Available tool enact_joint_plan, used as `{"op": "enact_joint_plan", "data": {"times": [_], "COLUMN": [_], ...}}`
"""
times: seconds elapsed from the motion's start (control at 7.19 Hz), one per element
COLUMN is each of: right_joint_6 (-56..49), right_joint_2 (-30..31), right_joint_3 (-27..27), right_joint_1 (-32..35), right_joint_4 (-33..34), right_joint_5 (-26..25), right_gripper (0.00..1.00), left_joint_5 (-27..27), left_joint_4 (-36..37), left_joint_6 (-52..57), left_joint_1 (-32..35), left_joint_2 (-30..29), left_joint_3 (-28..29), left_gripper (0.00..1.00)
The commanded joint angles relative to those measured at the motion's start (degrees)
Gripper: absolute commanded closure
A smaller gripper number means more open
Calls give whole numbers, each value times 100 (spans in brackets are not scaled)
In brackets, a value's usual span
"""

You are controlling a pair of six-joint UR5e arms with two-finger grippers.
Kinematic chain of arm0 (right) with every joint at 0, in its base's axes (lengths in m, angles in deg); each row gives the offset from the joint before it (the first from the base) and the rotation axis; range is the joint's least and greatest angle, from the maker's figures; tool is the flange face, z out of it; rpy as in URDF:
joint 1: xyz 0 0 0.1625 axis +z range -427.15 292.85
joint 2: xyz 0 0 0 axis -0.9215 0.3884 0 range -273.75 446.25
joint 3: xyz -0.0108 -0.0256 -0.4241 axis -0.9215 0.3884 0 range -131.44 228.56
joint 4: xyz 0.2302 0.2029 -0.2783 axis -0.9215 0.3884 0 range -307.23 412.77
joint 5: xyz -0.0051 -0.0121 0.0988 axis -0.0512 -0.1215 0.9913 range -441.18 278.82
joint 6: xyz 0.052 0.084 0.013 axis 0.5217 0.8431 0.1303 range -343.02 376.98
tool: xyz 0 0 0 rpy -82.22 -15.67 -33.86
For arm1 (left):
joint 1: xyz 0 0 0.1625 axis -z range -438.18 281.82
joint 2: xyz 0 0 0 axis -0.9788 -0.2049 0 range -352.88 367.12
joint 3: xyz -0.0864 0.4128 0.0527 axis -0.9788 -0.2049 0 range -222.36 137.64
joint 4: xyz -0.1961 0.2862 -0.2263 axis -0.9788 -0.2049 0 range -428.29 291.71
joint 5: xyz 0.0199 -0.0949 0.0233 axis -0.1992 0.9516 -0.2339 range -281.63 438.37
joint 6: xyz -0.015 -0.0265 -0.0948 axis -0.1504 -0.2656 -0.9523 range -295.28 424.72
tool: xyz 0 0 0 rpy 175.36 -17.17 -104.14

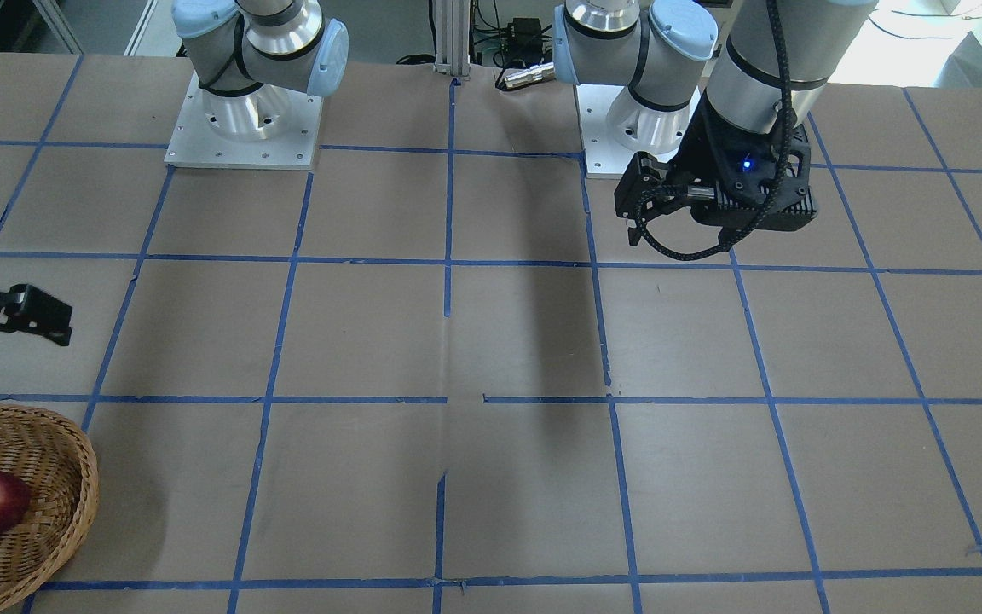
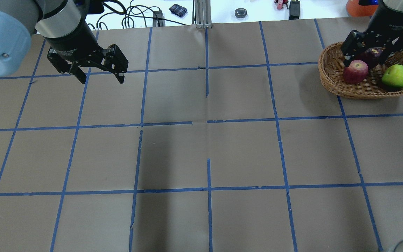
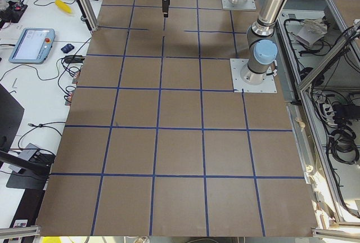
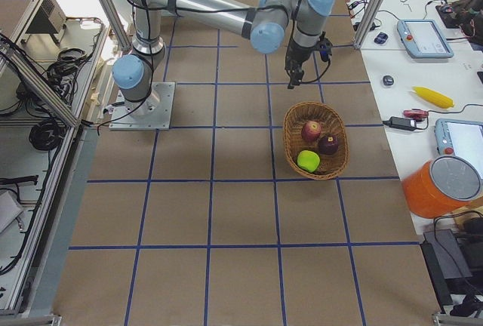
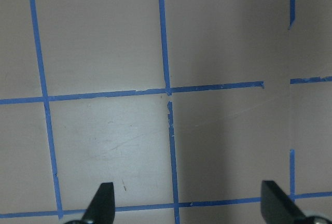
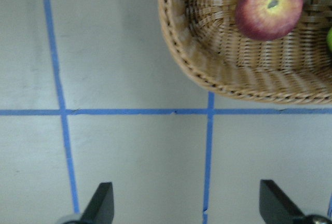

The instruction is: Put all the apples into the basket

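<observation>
The wicker basket (image 2: 328, 81) stands at the far right of the table and holds all three apples. They are the red apple with a yellowish stem end (image 2: 355, 71), the lime-green apple (image 2: 396, 75) and the maroon apple (image 2: 373, 56), which my right gripper partly hides. My right gripper (image 2: 367, 56) is open and empty, raised beside the basket. Its wrist view shows bare table under the gripper (image 6: 187, 208), with the basket rim (image 6: 179, 42) and the red apple (image 6: 268, 9) ahead. My left gripper (image 2: 100, 75) is open and empty, high over the far left of the table (image 5: 189, 206).
The table is brown paper with a blue tape grid. The two arm bases (image 1: 244, 128) stand at its robot side. In the exterior right view the basket (image 4: 290, 126) lies near the table edge, beside a bench with an orange container (image 4: 441, 186) and tablets.
</observation>
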Motion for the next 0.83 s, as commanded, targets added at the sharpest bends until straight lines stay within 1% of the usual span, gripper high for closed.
{"op": "enact_joint_plan", "data": {"times": [0.0,0.14,0.28,0.7], "right_joint_6": [1304,1847,2218,2170], "right_joint_2": [1050,1342,1397,1467], "right_joint_3": [-942,-1208,-1211,-1070], "right_joint_1": [958,1171,1391,1428], "right_joint_4": [-69,-24,-24,-138], "right_joint_5": [242,244,226,278], "right_gripper": [0,0,0,0], "left_joint_5": [0,0,-9,0], "left_joint_4": [6,6,-11,-3], "left_joint_6": [0,0,0,0], "left_joint_1": [-1,-9,-10,-18], "left_joint_2": [0,0,0,0], "left_joint_3": [8,8,8,8], "left_gripper": [0,0,0,0]}}
